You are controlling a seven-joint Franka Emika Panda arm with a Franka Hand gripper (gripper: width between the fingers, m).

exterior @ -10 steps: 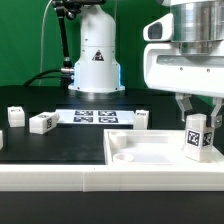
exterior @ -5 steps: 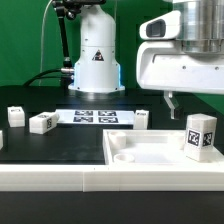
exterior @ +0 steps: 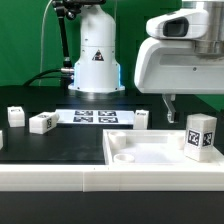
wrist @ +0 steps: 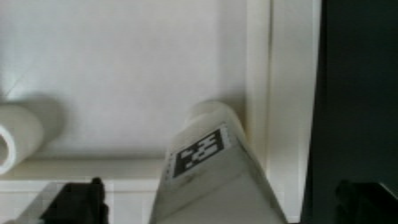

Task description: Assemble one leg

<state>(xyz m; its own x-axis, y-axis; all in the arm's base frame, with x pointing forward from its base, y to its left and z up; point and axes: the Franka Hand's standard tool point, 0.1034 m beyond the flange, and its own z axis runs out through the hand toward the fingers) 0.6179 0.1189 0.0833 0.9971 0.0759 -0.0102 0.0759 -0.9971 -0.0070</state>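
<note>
A leg (exterior: pixel 201 135), a small white block with a black-and-white tag, stands upright in the near corner of the large white tray (exterior: pixel 150 152) at the exterior view's right. My gripper (exterior: pixel 190 106) hangs open above it, apart from it, with one dark finger (exterior: pixel 168 103) showing. In the wrist view the leg (wrist: pixel 217 160) stands between my two spread fingertips (wrist: pixel 80 200), and the gripper (wrist: pixel 222 205) holds nothing. A round socket (wrist: pixel 15 130) of the tray shows beside the leg.
Four more white legs lie on the black table: three (exterior: pixel 15 115) (exterior: pixel 42 123) at the exterior view's left and one (exterior: pixel 143 118) behind the tray. The marker board (exterior: pixel 92 117) lies in the middle. The arm's base (exterior: pixel 97 55) stands behind.
My gripper has let go of the leg and opened. The leg stays upright in the tray.
</note>
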